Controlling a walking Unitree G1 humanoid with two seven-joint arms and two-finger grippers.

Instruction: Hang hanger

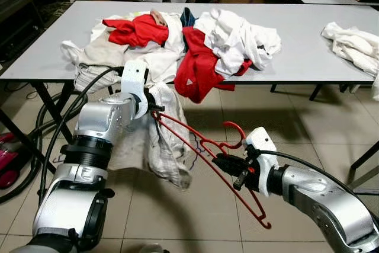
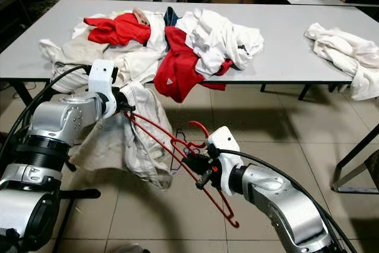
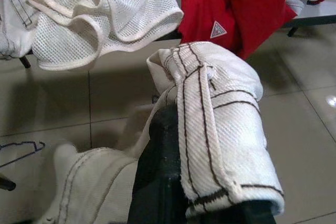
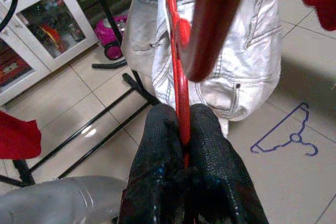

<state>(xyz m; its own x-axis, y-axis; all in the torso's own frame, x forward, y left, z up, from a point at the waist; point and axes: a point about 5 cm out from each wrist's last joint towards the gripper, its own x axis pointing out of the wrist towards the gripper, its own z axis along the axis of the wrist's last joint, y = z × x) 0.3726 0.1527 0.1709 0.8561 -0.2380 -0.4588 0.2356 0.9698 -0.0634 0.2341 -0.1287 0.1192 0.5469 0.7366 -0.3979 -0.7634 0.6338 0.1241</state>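
I hold a red hanger [image 1: 204, 149] out in front of me, slanting over the tiled floor [image 1: 296, 128] below the near edge of the grey worktop [image 1: 308, 34]. My right gripper [image 1: 228, 164] has its jaws clamped together on the hanger's thin red bar, close below the hook, which curls up just beside my wrist. In the right wrist view my black fingers [image 4: 157, 150] press against each other with the red wire pinched between them, and the hanger's frame runs away from them toward a pale garment.

That garment is an off-white pair of trousers [image 1: 157, 140] with dark stitching, draped from my left gripper behind the far end of the hanger and hanging down toward the floor. My left gripper [image 1: 155, 108] is up at that end, buried in the cloth; the left wrist view shows a folded piece of the waistband [image 3: 220, 129] wrapped over one black finger, so my left jaws are closed on the trousers.

Behind, on the worktop, lies a heap of laundry: a red shirt [image 1: 198, 66] spilling over the near edge, another red piece [image 1: 133, 28] further back on my left, white clothes [image 1: 237, 37] in a mound beside them, and a white mesh garment [image 3: 100, 19] hanging off the edge. A separate white bundle [image 1: 355, 42] sits well apart on my right end of the worktop. A purple hanger [image 4: 286, 137] lies flat on the floor tiles. Black cables [image 1: 56, 117] loop down beside my left arm.
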